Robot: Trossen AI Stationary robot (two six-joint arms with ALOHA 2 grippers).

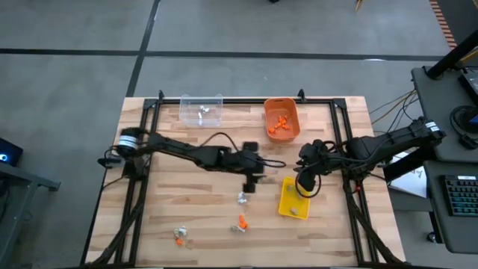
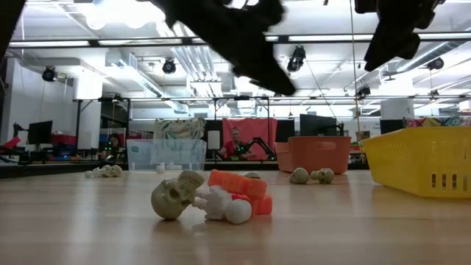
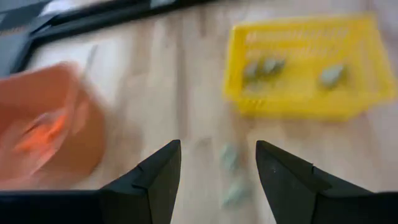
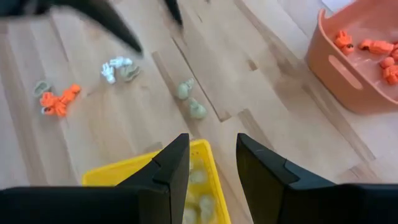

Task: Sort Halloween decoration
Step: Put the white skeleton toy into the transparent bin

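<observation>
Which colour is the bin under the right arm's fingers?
Yellow bin; the high view shows it best.

Orange bin (image 1: 281,119), yellow bin (image 1: 293,197), clear bin (image 1: 202,110), tan-grey trinkets (image 4: 191,100).

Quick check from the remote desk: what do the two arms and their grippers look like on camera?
Both arms are black, jointed, with black cables looping along them. The left gripper and right gripper each have two flat, dark, tapering fingers. A pale band rings the left arm's base.

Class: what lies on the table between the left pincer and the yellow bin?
Two tan-grey trinkets on bare wood, between left pincer and yellow bin, in the left wrist view.
</observation>
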